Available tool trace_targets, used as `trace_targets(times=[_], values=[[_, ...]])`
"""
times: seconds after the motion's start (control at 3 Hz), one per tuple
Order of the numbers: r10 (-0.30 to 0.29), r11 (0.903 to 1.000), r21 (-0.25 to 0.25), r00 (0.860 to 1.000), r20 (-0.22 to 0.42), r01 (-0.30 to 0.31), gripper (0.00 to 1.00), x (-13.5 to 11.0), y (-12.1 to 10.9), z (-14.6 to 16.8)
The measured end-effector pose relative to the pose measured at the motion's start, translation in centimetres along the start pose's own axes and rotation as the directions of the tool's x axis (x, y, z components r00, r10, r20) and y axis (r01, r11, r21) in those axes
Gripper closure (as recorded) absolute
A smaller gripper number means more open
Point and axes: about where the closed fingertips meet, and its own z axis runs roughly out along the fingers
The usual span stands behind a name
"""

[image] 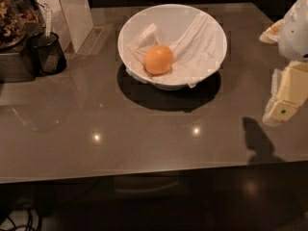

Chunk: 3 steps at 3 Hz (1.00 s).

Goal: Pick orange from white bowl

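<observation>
Smooth and likely firm, the orange in the white bowl suits a grasp across its middle (gripper far right, open).

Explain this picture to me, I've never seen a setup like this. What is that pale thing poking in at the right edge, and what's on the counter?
That pale thing is the end of a robot arm, and its lowest part is the gripper, the robot's "hand". The robot is a wheeled base with one arm. There is one camera, looking down at a brown countertop; where it is mounted isn't known.

On the counter stands a white bowl lined with a white cloth. An orange lies in it. A small black cup stands at the far left.

The gripper hangs to the right of the bowl, apart from it. It isn't holding the orange.
</observation>
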Motion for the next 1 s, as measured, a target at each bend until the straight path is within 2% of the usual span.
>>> trace_targets(times=[0.33,0.67,1.0], values=[[0.000,1.0000,0.000,1.000,0.000,0.000,0.00,0.0,0.0,0.0],[-0.029,0.9996,0.000,0.995,0.091,0.029,0.00,-2.4,-2.2,-0.4],[-0.093,0.9936,-0.042,0.970,0.223,0.105,0.00,-7.2,-5.8,0.3]])
